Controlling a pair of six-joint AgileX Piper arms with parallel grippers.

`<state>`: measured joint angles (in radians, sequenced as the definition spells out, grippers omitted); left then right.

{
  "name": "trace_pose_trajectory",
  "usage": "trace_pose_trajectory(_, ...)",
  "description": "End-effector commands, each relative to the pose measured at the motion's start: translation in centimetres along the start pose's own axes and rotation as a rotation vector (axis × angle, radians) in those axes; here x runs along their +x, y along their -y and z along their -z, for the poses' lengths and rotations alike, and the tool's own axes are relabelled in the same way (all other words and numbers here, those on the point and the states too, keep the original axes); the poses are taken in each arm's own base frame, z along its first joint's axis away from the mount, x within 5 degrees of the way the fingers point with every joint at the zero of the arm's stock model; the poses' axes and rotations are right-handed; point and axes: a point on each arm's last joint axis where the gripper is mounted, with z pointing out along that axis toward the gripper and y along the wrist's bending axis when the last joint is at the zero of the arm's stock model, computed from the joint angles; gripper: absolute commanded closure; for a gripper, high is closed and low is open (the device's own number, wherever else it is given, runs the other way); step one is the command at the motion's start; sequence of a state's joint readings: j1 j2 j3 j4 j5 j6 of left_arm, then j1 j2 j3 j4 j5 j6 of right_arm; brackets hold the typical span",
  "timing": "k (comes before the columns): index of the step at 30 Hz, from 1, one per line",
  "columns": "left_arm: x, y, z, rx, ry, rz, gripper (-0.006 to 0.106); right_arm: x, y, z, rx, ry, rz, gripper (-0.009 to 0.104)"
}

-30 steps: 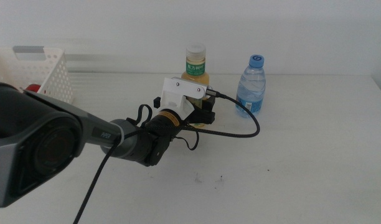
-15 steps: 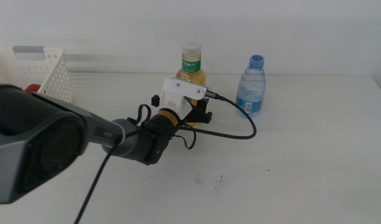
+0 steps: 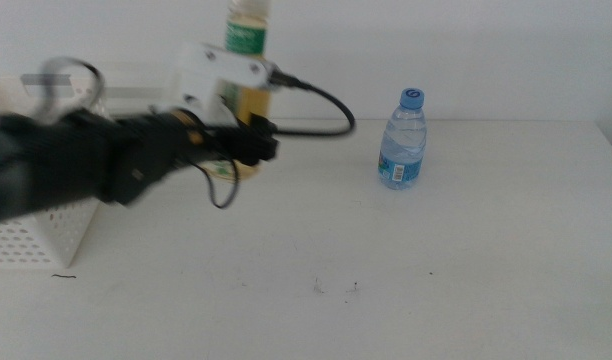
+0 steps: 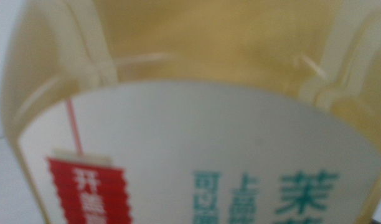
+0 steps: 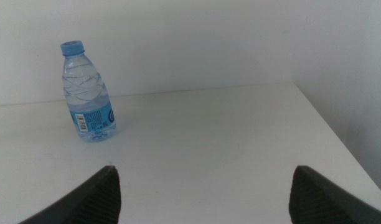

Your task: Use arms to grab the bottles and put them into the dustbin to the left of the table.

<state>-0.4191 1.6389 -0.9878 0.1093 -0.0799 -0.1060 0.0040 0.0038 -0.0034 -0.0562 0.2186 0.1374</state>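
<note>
Left gripper (image 3: 254, 140) is clamped on the tea bottle (image 3: 244, 60), lifted clear of the table (image 3: 466, 260) and sitting near the bin (image 3: 36, 225) at the left edge; the arm is motion-blurred in the middle view. The left wrist view is filled by the bottle's yellow body and white label, so it sits right between the jaws, which themselves are not visible there. Risks, as judgement: the grip looks low on the bottle with most of its height above the jaws, so a fast swing could tip or slip it; releasing short of the bin would drop it on the table or against the perforated wall; the black cable (image 3: 316, 110) loops out to the side and could snag. The bin is partly hidden behind the arm, so its contents cannot be told. Water bottle (image 5: 88, 93) stands upright on the table, well apart from the left gripper, not yet handled. Right gripper (image 5: 203, 193) waits with jaws spread wide and nothing between them, facing the water bottle from a distance. Table is plain white and flat with a few tiny dark specks (image 3: 336, 290), offering nothing to stop a rolling bottle. Behind is a bare white wall (image 5: 240, 43); the table's far edge meets it.
</note>
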Motion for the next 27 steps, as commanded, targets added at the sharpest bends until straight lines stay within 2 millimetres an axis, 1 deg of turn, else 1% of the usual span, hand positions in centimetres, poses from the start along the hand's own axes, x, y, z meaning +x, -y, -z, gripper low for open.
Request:
trace_pose_trajectory(1, -2.7, -0.8, 3.1, -0.037, -0.004, 0.004, 0.091, 0.0, 0.0, 0.0, 0.006, 0.011, 0.014, 0.007)
trace_pose_trajectory(3, -3.8, -1.7, 4.9, -0.078, -0.087, 0.003, 0.091, 0.0, 0.0, 0.0, 0.006, 0.011, 0.014, 0.007)
trace_pose_trajectory(6, -5.6, -3.3, 6.5, -0.116, -0.189, -0.001, 0.091, 0.0, 0.0, 0.0, 0.006, 0.011, 0.014, 0.007)
trace_pose_trajectory(8, -6.7, -4.5, 7.5, -0.109, -0.242, -0.002, 0.091, 0.0, 0.0, 0.0, 0.006, 0.011, 0.014, 0.007)
trace_pose_trajectory(11, -8.3, -6.8, 8.6, -0.086, -0.289, 0.004, 0.091, 0.0, 0.0, 0.0, 0.006, 0.011, 0.014, 0.007)
trace_pose_trajectory(14, -9.7, -10.1, 9.8, -0.111, -0.327, 0.021, 0.091, 0.0, 0.0, 0.0, 0.006, 0.011, 0.014, 0.007)
trace_pose_trajectory(16, -10.1, -12.6, 10.2, -0.141, -0.374, 0.038, 0.091, 0.0, 0.0, 0.0, 0.006, 0.011, 0.014, 0.007)
trace_pose_trajectory(19, -10.4, -16.1, 10.1, -0.181, -0.42, 0.068, 0.091, 0.0, 0.0, 0.0, 0.006, 0.011, 0.014, 0.007)
trace_pose_trajectory(22, -9.9, -19.6, 9.6, -0.194, -0.503, 0.103, 0.091, 0.0, 0.0, 0.0, 0.006, 0.011, 0.014, 0.007)
trace_pose_trajectory(24, -9.6, -21.6, 9.4, -0.195, -0.55, 0.119, 0.091, 0.0, 0.0, 0.0, 0.006, 0.011, 0.014, 0.007)
trace_pose_trajectory(27, -8.6, -24.4, 8.5, -0.216, -0.568, 0.128, 0.091, 0.0, 0.0, 0.0, 0.006, 0.011, 0.012, 0.007)
